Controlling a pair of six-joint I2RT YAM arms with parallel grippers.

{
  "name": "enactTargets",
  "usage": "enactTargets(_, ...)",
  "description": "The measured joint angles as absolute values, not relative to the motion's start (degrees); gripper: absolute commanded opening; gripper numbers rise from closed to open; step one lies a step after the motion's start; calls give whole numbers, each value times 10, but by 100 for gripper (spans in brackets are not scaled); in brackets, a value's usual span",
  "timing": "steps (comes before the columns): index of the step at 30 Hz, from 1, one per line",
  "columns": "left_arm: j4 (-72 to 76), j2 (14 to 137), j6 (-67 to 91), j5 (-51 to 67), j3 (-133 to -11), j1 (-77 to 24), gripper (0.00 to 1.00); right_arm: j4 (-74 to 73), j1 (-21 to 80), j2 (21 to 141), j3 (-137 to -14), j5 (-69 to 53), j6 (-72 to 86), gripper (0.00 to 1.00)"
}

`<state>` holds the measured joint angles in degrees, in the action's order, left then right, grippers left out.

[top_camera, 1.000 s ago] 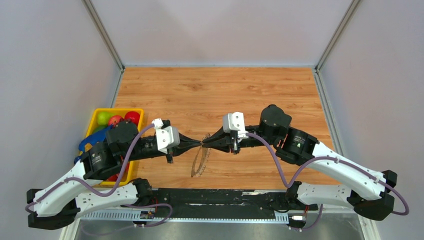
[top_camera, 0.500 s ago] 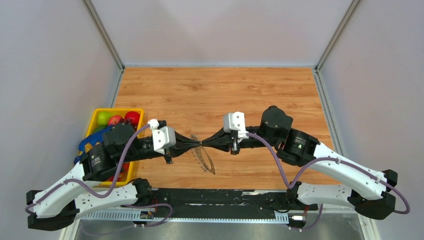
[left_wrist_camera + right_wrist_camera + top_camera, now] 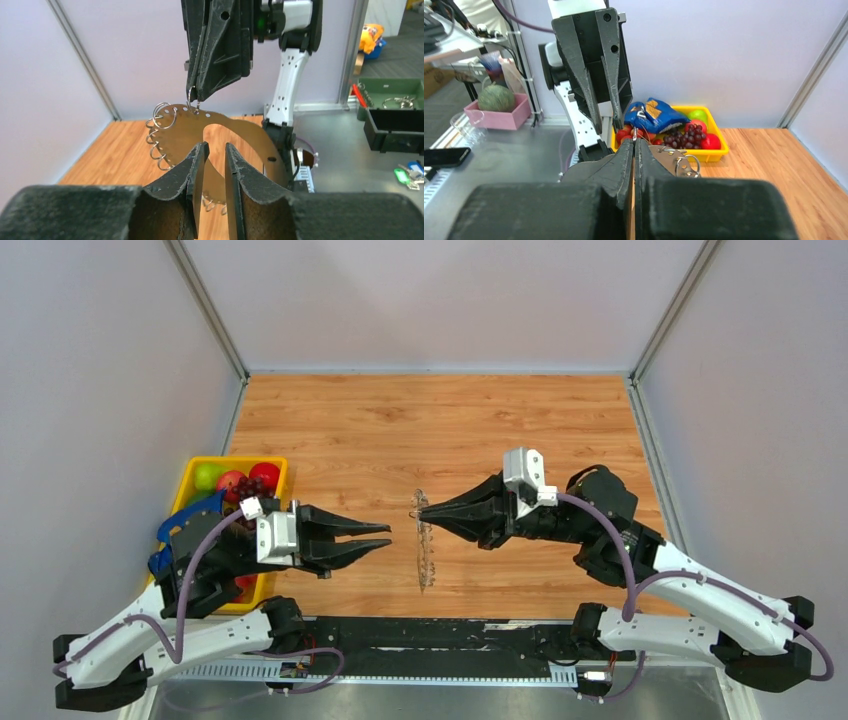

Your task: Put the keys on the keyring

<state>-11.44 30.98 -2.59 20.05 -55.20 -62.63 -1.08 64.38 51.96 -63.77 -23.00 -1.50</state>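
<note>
While the R gripper is clamped shut on its upper rim, the large thin flat metal keyring, fringed w/ small silvery wire loops, is hung edge-on to the top camera over the wooden tabletop, approx. mid-table between both arms. Its lower edge is clear of the wood. In the L wrist view the keyring is seen face-on, pinched via a small loop at its top. The L gripper is spread open w/ nothing gripped, pointed at the keyring but apart from it. A yellow plastic bin of fruit is set beside the L arm.
</note>
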Motion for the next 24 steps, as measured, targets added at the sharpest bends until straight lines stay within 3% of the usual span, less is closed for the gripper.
enactTargets(13, 54, 309, 29, 205, -493, -626, 30, 137, 644, 505, -553, -232, 96, 0)
enactTargets(24, 97, 329, 47, 210, -491, -626, 30, 211, 644, 505, -542, -249, 129, 0)
